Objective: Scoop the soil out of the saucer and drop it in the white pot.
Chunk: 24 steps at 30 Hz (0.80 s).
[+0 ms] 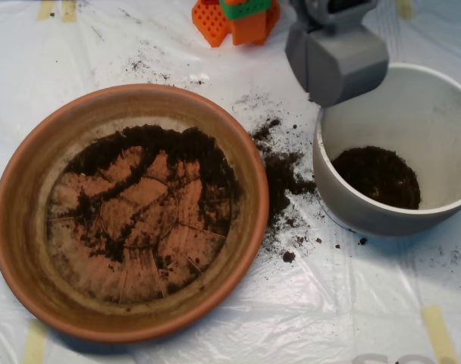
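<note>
**Terracotta on the left, white pot on the right, soil in both**

Terracotta first: one large round shallow orange-brown clay saucer filling the left half, raised rim whole, floor scraped mostly bare. Inside it, dark brown-black crumbly soil thinned to one ragged arc along the upper part of the floor, plus streaks and small clumps toward the middle and lower left.

Between saucer and pot: one spilled patch of soil on the clear plastic sheet, lying just beside the saucer's right rim and reaching to the foot of the pot, with loose crumbs scattered below and a fainter dusting above the saucer.

Top centre: one orange perforated plastic block with a green piece on it, cut by the frame edge.

Further right: one grey clamshell scoop, hanging above the upper left rim of the pot, its two shells meeting along a seam, closed together with no gap seen; contents not visible.

Right side: one round deep white pot, glossy white inside, grey outer wall, partly cut by the frame edge. One dark heap of soil at its bottom, well below the rim.

Tape: several pale yellow strips at the sheet's edges, top and bottom.
</note>
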Available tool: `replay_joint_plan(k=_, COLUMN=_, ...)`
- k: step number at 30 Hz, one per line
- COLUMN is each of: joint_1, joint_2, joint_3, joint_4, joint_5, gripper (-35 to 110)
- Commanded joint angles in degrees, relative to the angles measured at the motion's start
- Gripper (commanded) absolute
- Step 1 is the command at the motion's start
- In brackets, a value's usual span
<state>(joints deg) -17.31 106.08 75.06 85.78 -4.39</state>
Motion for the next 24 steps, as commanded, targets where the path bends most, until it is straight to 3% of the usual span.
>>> replay_joint_plan(k=1, joint_1=-4.5, joint_2=-0.4, joint_3=-6.4, joint_4=-0.1, joint_5=-1.1, gripper=-1)
replay_joint_plan(k=6, joint_1=-5.4, joint_2=-3.9, joint_3=-4.6, joint_4=-2.9, joint_5=-3.9, gripper=0)
replay_joint_plan(k=10, joint_1=-5.5, joint_2=-3.0, joint_3=-0.3, joint_4=-5.7, joint_5=-4.6, gripper=30)
replay_joint_plan(k=24, joint_1=-6.5, joint_2=4.1, joint_3=6.3, joint_4=-9.8, joint_5=-0.1, gripper=27)
